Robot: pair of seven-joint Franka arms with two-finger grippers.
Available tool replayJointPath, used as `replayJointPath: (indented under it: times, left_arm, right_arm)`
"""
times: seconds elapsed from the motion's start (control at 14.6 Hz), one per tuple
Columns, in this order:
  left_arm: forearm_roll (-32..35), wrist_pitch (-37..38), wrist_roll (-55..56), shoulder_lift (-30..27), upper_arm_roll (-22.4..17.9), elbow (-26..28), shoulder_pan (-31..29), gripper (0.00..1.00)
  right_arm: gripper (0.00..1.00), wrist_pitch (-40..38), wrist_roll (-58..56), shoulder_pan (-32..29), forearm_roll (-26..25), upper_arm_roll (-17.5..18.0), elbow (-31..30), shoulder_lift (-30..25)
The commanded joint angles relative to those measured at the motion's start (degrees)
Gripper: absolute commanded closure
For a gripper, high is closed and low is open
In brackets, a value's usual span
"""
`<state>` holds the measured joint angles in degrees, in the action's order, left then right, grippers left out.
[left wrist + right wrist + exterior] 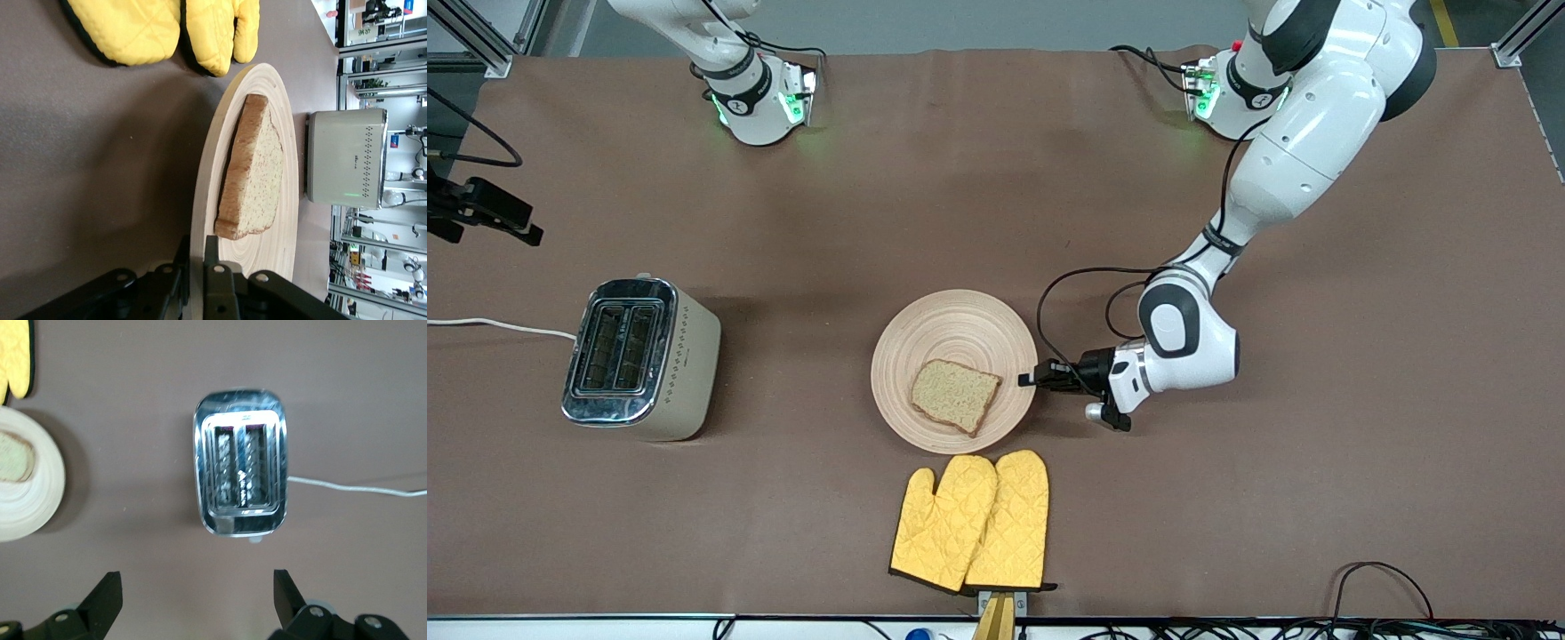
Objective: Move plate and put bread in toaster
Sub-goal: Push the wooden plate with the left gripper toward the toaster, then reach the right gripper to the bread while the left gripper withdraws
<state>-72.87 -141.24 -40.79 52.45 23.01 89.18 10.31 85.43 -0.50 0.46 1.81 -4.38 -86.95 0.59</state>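
Note:
The pale wooden plate [951,329] lies mid-table with the slice of brown bread [954,394] on it. My left gripper [1030,380] is low at the plate's rim toward the left arm's end. In the left wrist view the left gripper [198,243] is shut on the plate's rim [207,167], one finger above and one below, with the bread [257,180] just past them. The cream toaster [636,356] stands toward the right arm's end, slots empty. My right gripper [197,577] is open and empty, high over the toaster [241,470].
Two yellow oven mitts [974,520] lie nearer the front camera than the plate, close to its rim. The toaster's white cord [489,324] runs off the table's end. My right gripper [480,209] juts in at that same end.

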Motion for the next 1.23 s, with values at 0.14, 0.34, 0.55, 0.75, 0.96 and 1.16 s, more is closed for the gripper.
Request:
replayJointPath:
  times: [0.14, 0.34, 0.55, 0.75, 0.96, 1.16]
  left_arm:
    - [-5.5, -2.6, -3.5, -0.7, 0.7, 1.2, 1.6, 0.94]
    - [-5.4, -2.7, -3.6, -0.9, 0.6, 1.7, 1.0, 0.41]
    - [-5.3, -4.4, -2.4, -2.9, 0.3, 2.1, -0.3, 0.00]
    - [-1.4, -4.7, 1.6, -5.9, -1.8, 2.1, -2.9, 0.00]
    - [11.5, -4.5, 12.5, -7.9, -3.8, 0.5, -7.0, 0.00]
    - [28.9, -4.1, 25.2, -9.4, -3.7, -2.1, -10.7, 0.00]
  right_arm:
    - [0.00, 0.3, 3.3, 2.2, 3.6, 1.0, -0.7, 0.5]
    - [0.00, 4.7, 11.0, 7.5, 3.9, 1.0, -1.4, 4.0]
    - [0.00, 11.8, 19.2, 13.2, 4.3, 1.1, -3.2, 8.4]
    - [0.00, 20.7, 25.5, 16.0, 9.9, 1.0, -5.2, 13.5]
    - [0.00, 29.9, 29.0, 19.2, 10.8, 1.0, -4.7, 19.7]
    - [0.00, 38.4, 33.8, 24.7, 10.7, 1.0, -4.4, 26.3]
